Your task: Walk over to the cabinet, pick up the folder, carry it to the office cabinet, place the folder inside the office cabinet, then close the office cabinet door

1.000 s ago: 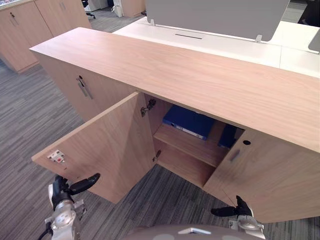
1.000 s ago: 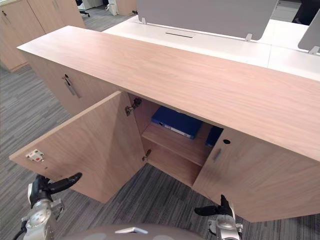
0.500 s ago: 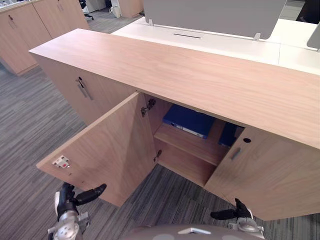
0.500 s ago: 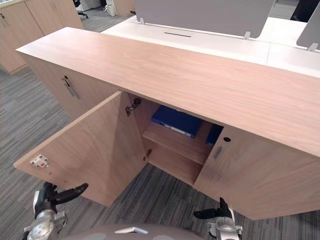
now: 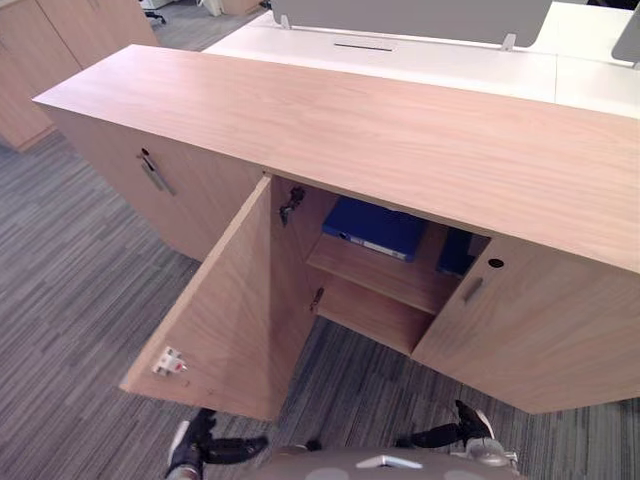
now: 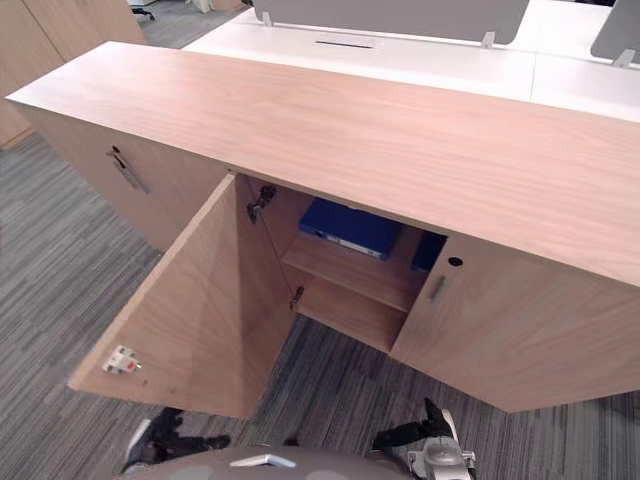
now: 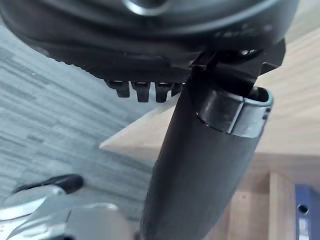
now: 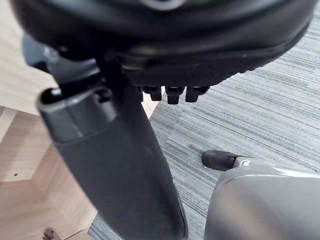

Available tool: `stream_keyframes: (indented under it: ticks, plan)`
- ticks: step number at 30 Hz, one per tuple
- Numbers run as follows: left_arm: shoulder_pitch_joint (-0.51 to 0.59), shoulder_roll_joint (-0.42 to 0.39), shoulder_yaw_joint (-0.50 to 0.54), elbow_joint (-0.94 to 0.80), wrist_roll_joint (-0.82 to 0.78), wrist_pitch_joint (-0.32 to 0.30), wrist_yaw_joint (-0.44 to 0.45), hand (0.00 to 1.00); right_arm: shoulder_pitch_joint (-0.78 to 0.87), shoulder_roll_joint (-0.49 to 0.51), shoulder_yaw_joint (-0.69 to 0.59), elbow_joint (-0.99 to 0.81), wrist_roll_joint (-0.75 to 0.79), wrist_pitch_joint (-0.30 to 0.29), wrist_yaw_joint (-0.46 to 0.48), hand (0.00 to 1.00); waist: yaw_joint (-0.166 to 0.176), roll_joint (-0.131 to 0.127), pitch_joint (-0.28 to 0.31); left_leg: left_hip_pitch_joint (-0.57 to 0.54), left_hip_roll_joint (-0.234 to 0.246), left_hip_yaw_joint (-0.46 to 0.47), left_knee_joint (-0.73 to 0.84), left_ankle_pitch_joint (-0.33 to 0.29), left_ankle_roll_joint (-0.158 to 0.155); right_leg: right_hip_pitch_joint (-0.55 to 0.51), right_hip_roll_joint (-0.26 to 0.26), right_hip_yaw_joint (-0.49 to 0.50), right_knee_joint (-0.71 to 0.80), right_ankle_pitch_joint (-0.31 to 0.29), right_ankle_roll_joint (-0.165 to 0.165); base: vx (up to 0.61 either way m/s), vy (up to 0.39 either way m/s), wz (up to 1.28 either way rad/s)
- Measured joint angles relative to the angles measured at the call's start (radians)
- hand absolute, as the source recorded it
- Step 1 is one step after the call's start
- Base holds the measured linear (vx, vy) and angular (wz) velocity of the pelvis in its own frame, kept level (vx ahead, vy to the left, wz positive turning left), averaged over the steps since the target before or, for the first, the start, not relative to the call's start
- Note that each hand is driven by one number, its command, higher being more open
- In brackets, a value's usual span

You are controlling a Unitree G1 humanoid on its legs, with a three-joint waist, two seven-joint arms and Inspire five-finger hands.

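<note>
A blue folder (image 5: pixel 378 228) lies flat on the upper shelf inside the wooden office cabinet (image 5: pixel 400 130). It also shows past my left hand (image 7: pixel 200 165) as a blue edge, the folder (image 7: pixel 306 210). The cabinet's left door (image 5: pixel 235 300) stands wide open and its right door (image 5: pixel 530 330) is closed. My left hand (image 5: pixel 205 450) hangs low near the left door's free corner, open and holding nothing. My right hand (image 5: pixel 450 436) hangs low in front of the right door, open and empty as well, and is seen close up as the right hand (image 8: pixel 115 165).
A second blue item (image 5: pixel 455 250) stands behind the right door. A closed cabinet door with a metal handle (image 5: pixel 152 172) lies further left. White desks with grey screens (image 5: pixel 400 55) stand behind the cabinet. Grey striped carpet (image 5: pixel 80 260) spreads all around.
The whole view has shifted, so the camera moved. The left door has swung inward from wide open toward square with the cabinet. Both hands now show lower in the picture.
</note>
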Motion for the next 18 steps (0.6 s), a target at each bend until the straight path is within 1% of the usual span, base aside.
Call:
stream_keyframes:
  ticks: [2, 5, 6, 7, 9, 12, 14, 15, 18]
  plan:
    - [-0.008, 0.008, -0.029, 0.003, 0.017, 0.003, -0.024, 1.00, -0.005, 0.002, 0.003, 0.000, 0.000, 0.000, 0.000, 1.00, -0.015, 0.001, -0.001, -0.002, 0.000, 0.004, 0.000, 0.001, 0.001, -0.005, 0.001, 0.004, 0.000, 0.003, -0.001, 0.00, 0.004, -0.09]
    - [-0.078, 0.024, -0.117, 0.016, 0.070, 0.002, -0.045, 1.00, -0.017, 0.001, 0.027, 0.000, -0.003, 0.000, -0.004, 1.00, -0.034, 0.003, -0.002, -0.002, 0.001, 0.021, 0.000, 0.001, 0.002, -0.011, 0.002, 0.022, -0.005, 0.014, 0.000, -0.03, 0.009, -0.16]
    - [-0.096, 0.024, -0.137, 0.021, 0.085, 0.002, -0.053, 1.00, -0.021, 0.001, 0.033, 0.000, -0.005, 0.000, -0.005, 1.00, -0.036, 0.003, -0.003, -0.003, 0.001, 0.030, 0.000, 0.001, 0.002, -0.016, 0.002, 0.030, -0.008, 0.020, 0.000, -0.05, 0.033, -0.41]
    - [-0.121, 0.015, -0.169, 0.048, 0.094, 0.001, -0.066, 1.00, -0.029, 0.003, 0.038, -0.001, -0.009, -0.002, -0.005, 1.00, -0.043, 0.003, -0.004, -0.008, 0.001, 0.048, 0.000, 0.002, 0.003, -0.028, 0.003, 0.051, -0.012, 0.031, 0.000, -0.05, 0.041, -0.46]
    - [-0.146, -0.012, -0.203, 0.049, 0.132, 0.000, -0.067, 1.00, -0.031, 0.005, 0.036, 0.000, -0.008, -0.001, -0.005, 1.00, -0.045, 0.003, -0.004, -0.010, 0.000, 0.068, 0.000, 0.003, 0.004, -0.036, 0.003, 0.070, -0.023, 0.047, 0.001, -0.04, 0.032, -0.37]
    - [-0.219, -0.040, -0.237, 0.051, 0.183, -0.002, -0.071, 1.00, -0.034, 0.005, 0.037, 0.001, -0.009, 0.000, -0.014, 1.00, -0.070, 0.000, -0.006, -0.009, -0.001, 0.081, 0.000, 0.006, 0.006, -0.037, 0.003, 0.087, -0.041, 0.067, 0.002, -0.05, 0.014, -0.18]
    - [-0.300, -0.065, -0.241, 0.070, 0.202, -0.015, -0.049, 1.00, -0.032, 0.004, 0.036, 0.001, -0.009, 0.000, -0.023, 1.00, -0.093, -0.004, -0.009, -0.009, -0.001, 0.082, 0.000, 0.009, 0.004, -0.038, 0.004, 0.094, -0.051, 0.079, 0.001, -0.05, -0.002, -0.14]
    - [-0.335, -0.073, -0.241, 0.071, 0.205, -0.021, -0.030, 1.00, -0.027, 0.004, 0.035, 0.004, -0.009, -0.001, -0.030, 1.00, -0.099, -0.007, -0.011, -0.009, -0.001, 0.083, -0.001, 0.004, -0.004, -0.038, 0.006, 0.101, -0.060, 0.086, 0.000, -0.04, -0.001, -0.17]
    - [-0.416, -0.088, -0.240, 0.075, 0.220, -0.031, 0.027, 1.00, -0.007, 0.004, 0.032, 0.008, -0.008, 0.000, -0.046, 1.00, -0.105, -0.012, -0.020, -0.007, -0.001, 0.094, -0.010, 0.003, -0.008, -0.041, 0.012, 0.124, -0.084, 0.107, -0.003, 0.00, 0.000, -0.25]
